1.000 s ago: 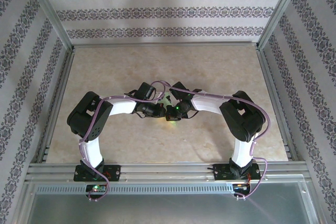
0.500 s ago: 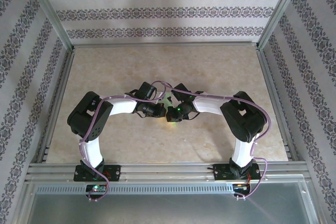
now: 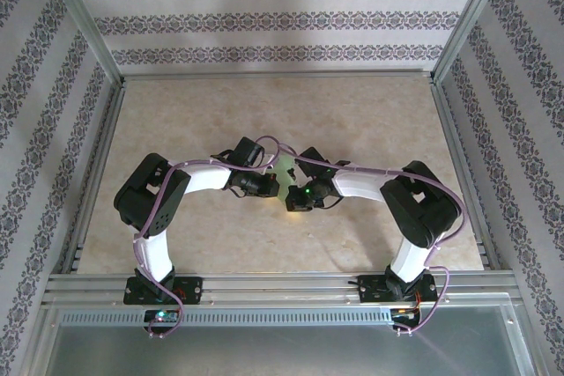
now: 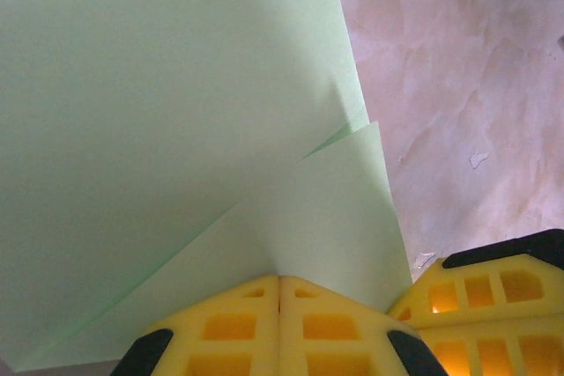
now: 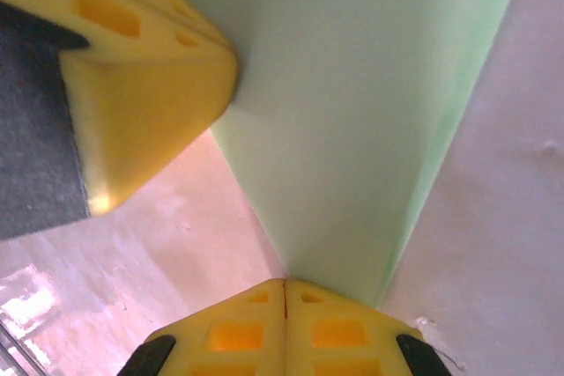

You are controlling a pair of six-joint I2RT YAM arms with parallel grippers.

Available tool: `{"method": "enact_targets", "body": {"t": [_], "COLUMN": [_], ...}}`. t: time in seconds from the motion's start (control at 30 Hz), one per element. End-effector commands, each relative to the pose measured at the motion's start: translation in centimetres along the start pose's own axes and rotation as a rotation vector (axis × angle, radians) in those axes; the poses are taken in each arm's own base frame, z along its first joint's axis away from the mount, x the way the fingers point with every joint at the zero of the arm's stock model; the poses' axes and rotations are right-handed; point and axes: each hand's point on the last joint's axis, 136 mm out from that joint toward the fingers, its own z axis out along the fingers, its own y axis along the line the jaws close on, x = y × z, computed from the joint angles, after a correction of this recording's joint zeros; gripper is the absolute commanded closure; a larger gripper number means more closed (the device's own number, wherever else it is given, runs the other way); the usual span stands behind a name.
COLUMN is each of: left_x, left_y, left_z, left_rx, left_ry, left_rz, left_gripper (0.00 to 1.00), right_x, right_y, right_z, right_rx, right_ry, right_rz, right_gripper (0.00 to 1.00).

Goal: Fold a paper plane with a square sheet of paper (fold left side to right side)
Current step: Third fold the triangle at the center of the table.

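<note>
Centre of the top view, just below mid-frame, both arms meet over the beige marbled table top (image 3: 352,121). A thin light-green square paper sheet (image 3: 284,167) shows as a small sliver between the two wrists.

Left wrist view, bottom centre: left gripper (image 4: 279,281) has its yellow fingers pressed together, clamped on the sheet's near edge. Paper fans up from there and fills the upper left of the frame. At least two layers are visible, one flap lying over another, so it's already partly folded.

Right wrist view, bottom centre: right gripper (image 5: 284,286) is likewise closed on the paper, which rises as a green band toward the top of the frame. The left gripper's yellow finger sits upper left, touching the same sheet, so the two grips are v. close together.

Step, prob.: mid-fold, w/ both grippers pinching the sheet near one spot, down at the table top. Can't tell which fold exactly, or how well the edges line up.

Next move likely calls for:
- carrying one side across w/o tearing or slipping
- matching edges
- laying it flat, then pressing the crease. One grip will have to let go first.
</note>
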Motion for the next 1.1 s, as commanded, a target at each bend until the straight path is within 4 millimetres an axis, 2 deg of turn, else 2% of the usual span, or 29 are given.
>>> {"method": "enact_targets", "body": {"t": [0.0,0.23,0.43,0.47,0.57,0.73,0.8,0.9,1.07], "left_x": [2.0,1.9,0.9,0.5,-0.8,-3.9,-5.0,-6.3,-6.2], "left_y": [2.9,2.5,1.2,0.8,-0.6,-3.5,-4.1,-3.5,0.2], "left_z": [1.0,1.1,1.0,0.9,0.3,-2.0,-3.2,-5.5,-8.6], "left_rx": [-0.117,-0.097,-0.039,-0.022,0.020,0.086,0.094,0.084,0.014], "left_ry": [0.066,0.057,0.025,0.015,-0.022,-0.107,-0.147,-0.216,-0.291], "left_rz": [-0.017,-0.031,-0.062,-0.066,-0.072,-0.051,-0.045,-0.068,-0.149], "left_gripper": [1.00,1.00,1.00,0.98,0.91,0.77,0.70,0.65,0.60], "right_x": [6.6,6.0,2.1,1.3,-0.7,-3.0,-4.0,-5.4,-6.9], "right_y": [-4.7,-4.4,-2.8,-2.5,-2.5,-3.1,-3.0,-2.3,-0.5], "right_z": [-0.2,-1.7,-5.0,-5.7,-7.2,-7.8,-7.8,-7.4,-5.9], "right_rx": [0.165,0.144,0.048,0.026,-0.019,-0.040,-0.046,-0.067,-0.078], "right_ry": [0.209,0.186,0.038,0.002,-0.087,-0.180,-0.213,-0.254,-0.259], "right_rz": [0.130,0.132,0.128,0.127,0.127,0.108,0.091,0.054,-0.044], "right_gripper": [1.00,1.00,1.00,1.00,0.90,0.81,0.78,0.74,0.66]}}
